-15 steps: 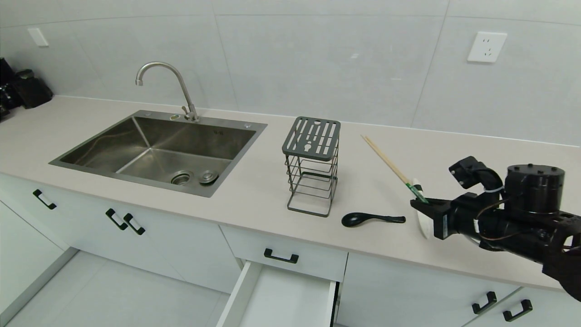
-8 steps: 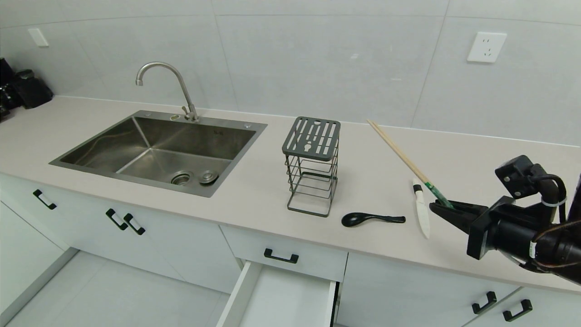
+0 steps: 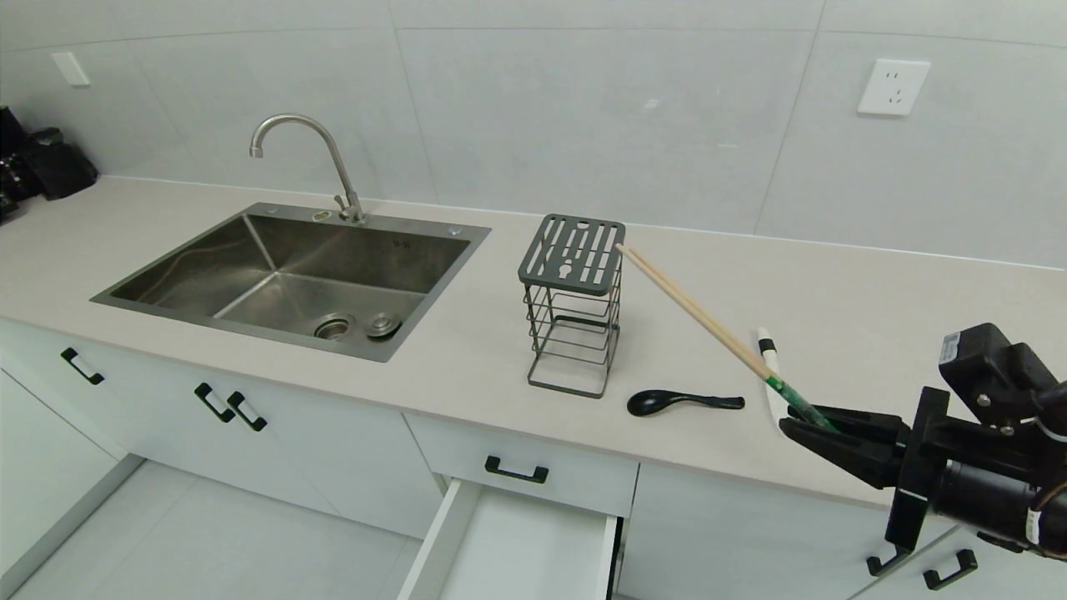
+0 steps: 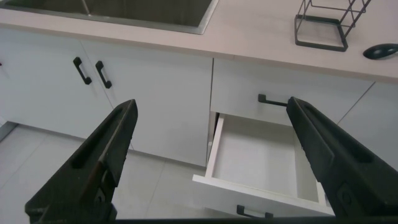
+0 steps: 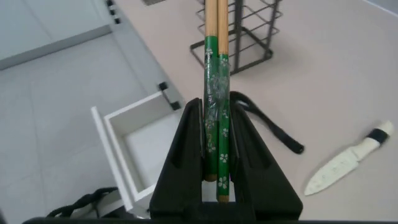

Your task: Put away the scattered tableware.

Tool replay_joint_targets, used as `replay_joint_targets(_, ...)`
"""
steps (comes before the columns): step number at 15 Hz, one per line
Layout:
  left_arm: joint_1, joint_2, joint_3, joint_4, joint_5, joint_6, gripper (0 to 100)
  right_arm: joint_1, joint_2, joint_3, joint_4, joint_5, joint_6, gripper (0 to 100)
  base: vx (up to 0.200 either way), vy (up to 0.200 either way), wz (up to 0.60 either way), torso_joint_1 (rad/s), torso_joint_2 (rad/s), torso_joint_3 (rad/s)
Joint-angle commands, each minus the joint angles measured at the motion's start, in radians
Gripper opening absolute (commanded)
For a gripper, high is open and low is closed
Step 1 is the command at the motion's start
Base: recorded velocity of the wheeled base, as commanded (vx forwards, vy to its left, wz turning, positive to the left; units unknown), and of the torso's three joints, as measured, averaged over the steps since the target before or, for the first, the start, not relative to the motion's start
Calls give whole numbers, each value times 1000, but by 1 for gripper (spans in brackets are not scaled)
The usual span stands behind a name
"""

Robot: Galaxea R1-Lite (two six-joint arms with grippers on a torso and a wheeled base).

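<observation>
- Swung round within the last second, the chopsticks [image 3: 698, 312] now slant up off the counter [image 3: 467, 350], their bare tips by the top right edge of the rack [image 3: 573, 305]. A second ago they were held lower, and half a second ago they pointed toward the back wall.
- Meanwhile the right gripper [image 3: 810, 419] has risen and drawn back to the counter's front edge, its fingers clamped on the pair's green-patterned end.
- From the head view the tips may be touching the rack's slotted top plate or just short of it; I cannot tell which.
- The black spoon [image 3: 682, 402] and white knife [image 3: 772, 371] lie where they were, on the counter between rack and gripper, near each other but apart.
- The left gripper [image 4: 211, 155] hangs wide apart and empty, higher than the counter before the cabinets, above the open drawer [image 4: 258, 158].
- Judged from this, the chopsticks are being lined up for the rack. To drop through a slot, I think they need to tip more upright. Spoon and knife are yet to be stowed.
</observation>
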Motion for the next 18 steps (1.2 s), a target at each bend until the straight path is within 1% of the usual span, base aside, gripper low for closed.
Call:
replay_joint_targets(1,0,0,0,0,0,1,100,16,-8,47,0,24,-19,0,0,0,0,0,0,0)
replay_joint_targets(4,0,0,0,0,0,-1,100,48,-2,54,2,38,-27,0,0,0,0,0,0,0)
replay_joint_targets(7,0,0,0,0,0,-1,100,102,53,25,25,43,-27,0,0,0,0,0,0,0)
replay_joint_targets(8,0,0,0,0,0,-1,100,125,96,2,28,38,-28,0,0,0,0,0,0,0)
replay_joint_targets(10,0,0,0,0,0,-1,100,205,153,-65,40,23,-27,0,0,0,0,0,0,0)
replay_joint_targets(12,0,0,0,0,0,-1,100,257,176,-150,135,6,-25,0,0,0,0,0,0,0)
replay_joint_targets(13,0,0,0,0,0,-1,100,277,184,-167,179,1,-27,0,0,0,0,0,0,0)
replay_joint_targets(15,0,0,0,0,0,1,100,320,208,-180,198,-20,-27,0,0,0,0,0,0,0)
replay_joint_targets(17,0,0,0,0,0,-1,100,369,306,-259,199,-132,-25,0,0,0,0,0,0,0)
replay_joint_targets(18,0,0,0,0,0,-1,100,377,332,-295,201,-149,-27,0,0,0,0,0,0,0)
